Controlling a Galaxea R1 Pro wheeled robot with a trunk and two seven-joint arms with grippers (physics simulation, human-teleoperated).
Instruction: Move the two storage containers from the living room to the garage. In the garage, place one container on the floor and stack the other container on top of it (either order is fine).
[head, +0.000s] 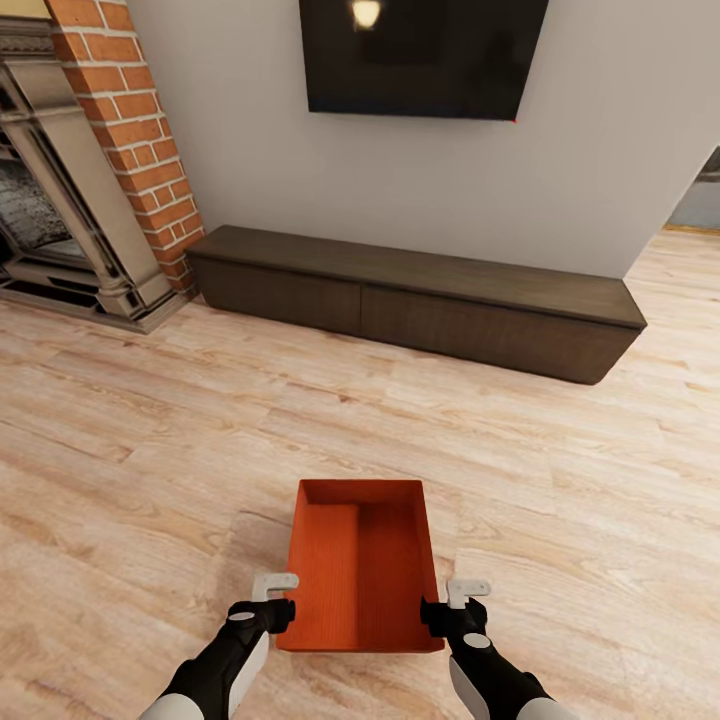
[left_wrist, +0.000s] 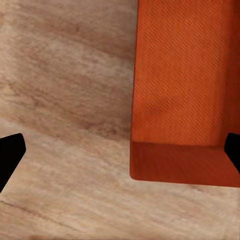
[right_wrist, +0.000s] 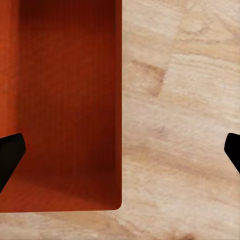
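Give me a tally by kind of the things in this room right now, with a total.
Orange-red storage container: 1
Dark low bench: 1
Black TV: 1
Red-brick fireplace: 1
Total: 4

storage container (head: 360, 570) sits on the floor (head: 150, 450), near centre. left gripper (head: 283, 600) is at its left wall, right gripper (head: 440, 605) at its right wall. bench (head: 420, 300) lies far, tv (head: 425, 55) above it, fireplace (head: 70, 200) far left.
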